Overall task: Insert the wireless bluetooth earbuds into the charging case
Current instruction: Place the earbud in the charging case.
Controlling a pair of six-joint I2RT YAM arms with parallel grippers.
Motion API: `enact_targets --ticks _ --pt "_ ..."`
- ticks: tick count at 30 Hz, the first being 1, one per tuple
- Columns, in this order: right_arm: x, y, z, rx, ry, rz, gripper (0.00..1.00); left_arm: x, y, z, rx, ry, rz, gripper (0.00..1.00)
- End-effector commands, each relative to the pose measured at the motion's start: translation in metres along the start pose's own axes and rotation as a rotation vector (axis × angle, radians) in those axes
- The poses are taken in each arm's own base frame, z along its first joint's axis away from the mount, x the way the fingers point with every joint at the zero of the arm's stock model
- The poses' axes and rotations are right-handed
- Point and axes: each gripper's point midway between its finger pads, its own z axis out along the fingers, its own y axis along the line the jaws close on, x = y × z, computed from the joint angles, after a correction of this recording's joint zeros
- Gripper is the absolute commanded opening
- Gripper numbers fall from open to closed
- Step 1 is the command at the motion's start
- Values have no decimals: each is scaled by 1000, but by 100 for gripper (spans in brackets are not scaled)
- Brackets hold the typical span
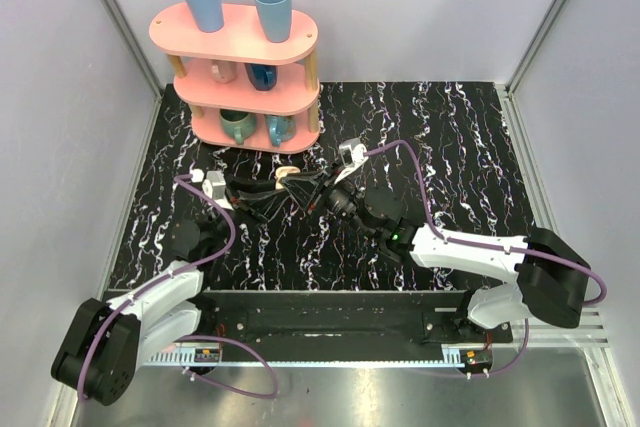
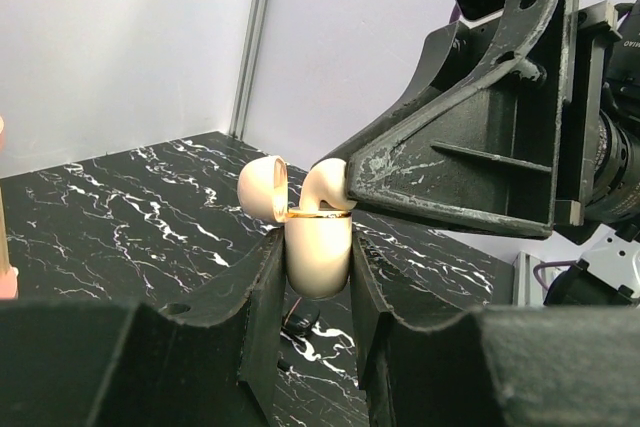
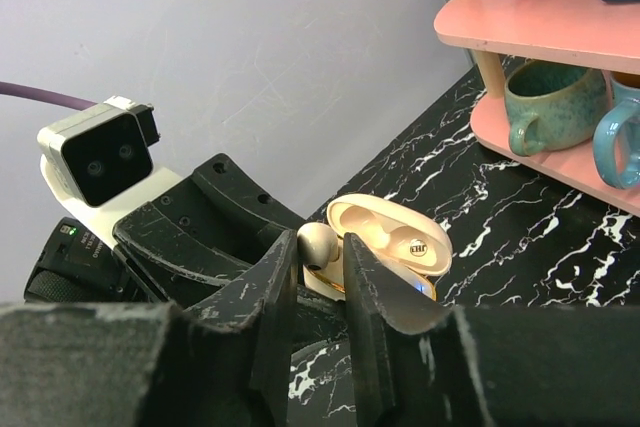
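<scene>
**Slippery bud at the open case mouth**

The left claw [image 2: 315, 265] pinches the cream-beige plastic clamshell charging case [image 2: 318, 247] by its lower shell, lid open. Just right, the right claw [image 3: 317, 253] pinches one cream-white rounded earbud [image 2: 325, 183] at the case's mouth. The earbud is likely light, hard and slick, so a gentle grip on its sides suits it. I cannot tell what the wells hold.

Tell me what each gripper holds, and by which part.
Left gripper clamps the open case by its lower body. Right gripper pinches one earbud by its sides, at the case's mouth.
</scene>
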Motion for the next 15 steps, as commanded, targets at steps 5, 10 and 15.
enact_targets --ticks 5,10,15 --pt "-10 1 1 39 9 -67 45 -82 -53 -2 203 -319 236 0" --pt "-22 5 0 34 -13 -90 57 -81 -52 -3 197 -316 235 0" --pt "-38 16 -3 -1 -44 -100 61 -79 -50 -2 191 -312 230 0"
